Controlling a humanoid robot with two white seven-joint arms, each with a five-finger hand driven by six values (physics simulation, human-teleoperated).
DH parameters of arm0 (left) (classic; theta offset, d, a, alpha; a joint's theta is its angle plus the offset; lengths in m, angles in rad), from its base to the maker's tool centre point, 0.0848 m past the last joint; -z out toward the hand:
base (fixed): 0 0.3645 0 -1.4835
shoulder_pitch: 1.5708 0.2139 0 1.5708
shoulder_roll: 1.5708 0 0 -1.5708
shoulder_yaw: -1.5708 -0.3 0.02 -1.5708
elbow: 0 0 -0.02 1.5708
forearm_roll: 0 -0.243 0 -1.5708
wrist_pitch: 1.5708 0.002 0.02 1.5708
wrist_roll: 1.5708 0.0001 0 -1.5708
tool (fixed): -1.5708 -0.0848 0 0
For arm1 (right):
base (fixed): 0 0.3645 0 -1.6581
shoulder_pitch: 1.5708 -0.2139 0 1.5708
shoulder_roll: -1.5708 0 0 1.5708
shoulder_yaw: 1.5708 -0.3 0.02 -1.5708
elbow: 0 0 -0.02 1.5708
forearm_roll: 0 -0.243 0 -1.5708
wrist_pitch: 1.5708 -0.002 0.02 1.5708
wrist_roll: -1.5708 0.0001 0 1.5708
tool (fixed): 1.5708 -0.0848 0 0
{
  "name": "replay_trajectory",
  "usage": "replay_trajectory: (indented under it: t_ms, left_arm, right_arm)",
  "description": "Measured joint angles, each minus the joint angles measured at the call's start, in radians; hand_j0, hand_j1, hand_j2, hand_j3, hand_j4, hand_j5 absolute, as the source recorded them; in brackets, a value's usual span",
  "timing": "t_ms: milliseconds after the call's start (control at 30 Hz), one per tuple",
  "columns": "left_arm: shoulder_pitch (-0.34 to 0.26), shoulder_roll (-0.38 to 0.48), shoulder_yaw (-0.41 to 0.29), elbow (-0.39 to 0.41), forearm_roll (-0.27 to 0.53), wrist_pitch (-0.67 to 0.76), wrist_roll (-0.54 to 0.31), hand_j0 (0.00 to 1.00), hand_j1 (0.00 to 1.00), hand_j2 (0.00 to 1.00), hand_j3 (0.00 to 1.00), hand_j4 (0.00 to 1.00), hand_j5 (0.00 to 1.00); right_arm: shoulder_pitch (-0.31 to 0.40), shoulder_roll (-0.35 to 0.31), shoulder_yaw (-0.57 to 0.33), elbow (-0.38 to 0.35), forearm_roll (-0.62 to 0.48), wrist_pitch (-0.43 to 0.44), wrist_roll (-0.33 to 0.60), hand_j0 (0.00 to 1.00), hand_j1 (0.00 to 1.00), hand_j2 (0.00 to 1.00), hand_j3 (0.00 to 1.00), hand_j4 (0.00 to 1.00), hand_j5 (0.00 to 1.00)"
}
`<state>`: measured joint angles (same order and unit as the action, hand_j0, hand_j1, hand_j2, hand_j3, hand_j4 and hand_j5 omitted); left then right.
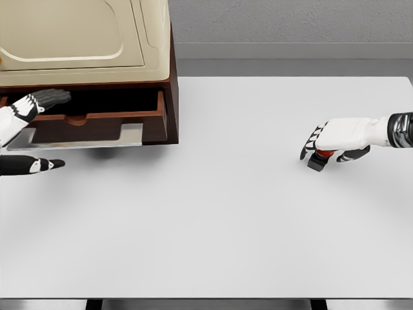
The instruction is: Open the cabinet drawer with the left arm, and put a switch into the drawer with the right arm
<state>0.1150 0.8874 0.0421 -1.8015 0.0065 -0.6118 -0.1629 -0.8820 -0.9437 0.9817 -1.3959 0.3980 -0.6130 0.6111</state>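
R hand at switch (320, 159), not yet closed on it.

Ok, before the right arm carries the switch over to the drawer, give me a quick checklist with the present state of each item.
1. Drawer pulled out of the cabinet: ok, it stands open with its dark inside showing.
2. Left robot hand clear of the drawer opening: not ok, its fingers lie over the drawer's left end.
3. Right robot hand on the switch: not ok, it is at the switch but not yet closed on it.
4. Switch lifted off the table: cannot tell, it looks to be at the surface.
5. Path across the table from switch to drawer: ok, nothing stands between them.
6. Room inside the drawer: cannot tell, the inside is in shadow.
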Motion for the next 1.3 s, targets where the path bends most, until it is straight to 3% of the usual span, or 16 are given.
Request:
replay_trajectory:
  t_ms: [133,233,367,433,600,833,933,1133,1300]
  left_arm:
    - [0.014,-0.040,0.002,0.001,-0.001,0.000,0.000,1.00,1.00,1.00,1.00,1.00,1.00]
    - [0.020,-0.054,0.002,0.001,-0.001,0.000,0.000,1.00,1.00,1.00,1.00,1.00,1.00]
    - [0.044,-0.082,0.004,0.001,-0.001,0.000,-0.001,1.00,1.00,1.00,1.00,1.00,1.00]
    - [0.097,-0.109,0.036,0.001,0.000,0.000,-0.012,1.00,1.00,1.00,1.00,1.00,1.00]
    - [0.103,-0.183,0.108,0.001,0.003,0.000,-0.056,1.00,1.00,1.00,1.00,1.00,1.00]
    - [0.103,-0.229,0.139,0.001,0.004,0.000,-0.067,1.00,1.00,1.00,1.00,1.00,1.00]
    - [0.106,-0.238,0.147,0.001,0.005,0.000,-0.067,1.00,1.00,1.00,1.00,1.00,1.00]
    - [0.106,-0.243,0.151,0.001,0.005,0.000,-0.068,1.00,1.00,1.00,1.00,1.00,1.00]
    - [0.106,-0.244,0.152,0.001,0.007,0.000,-0.068,1.00,1.00,1.00,1.00,1.00,1.00]
  right_arm:
    - [0.000,0.001,0.001,0.000,0.001,0.000,0.000,0.74,0.74,0.74,0.74,0.74,0.74]
    - [0.000,0.002,0.001,0.000,0.001,0.000,0.000,0.64,0.64,0.64,0.64,0.64,0.64]
    - [0.000,0.003,0.001,0.001,0.001,0.000,0.000,0.64,0.64,0.64,0.64,0.64,0.64]
    - [0.000,0.003,0.001,0.001,0.000,0.000,0.000,0.64,0.64,0.64,0.64,0.64,0.64]
    - [0.000,0.004,0.002,0.001,0.000,0.000,0.000,0.60,0.60,0.60,0.60,0.60,0.60]
    - [0.000,0.005,0.007,0.004,-0.010,0.011,-0.006,0.60,0.60,0.60,0.60,0.60,0.60]
    - [0.000,0.004,0.008,0.005,-0.009,0.011,-0.007,0.45,0.45,0.45,0.45,0.45,0.45]
    - [0.000,0.005,0.011,0.004,-0.003,0.004,-0.004,0.35,0.35,0.35,0.35,0.35,0.35]
    - [-0.008,0.008,0.008,-0.005,-0.004,0.000,-0.001,0.33,0.33,0.33,0.33,0.33,0.33]
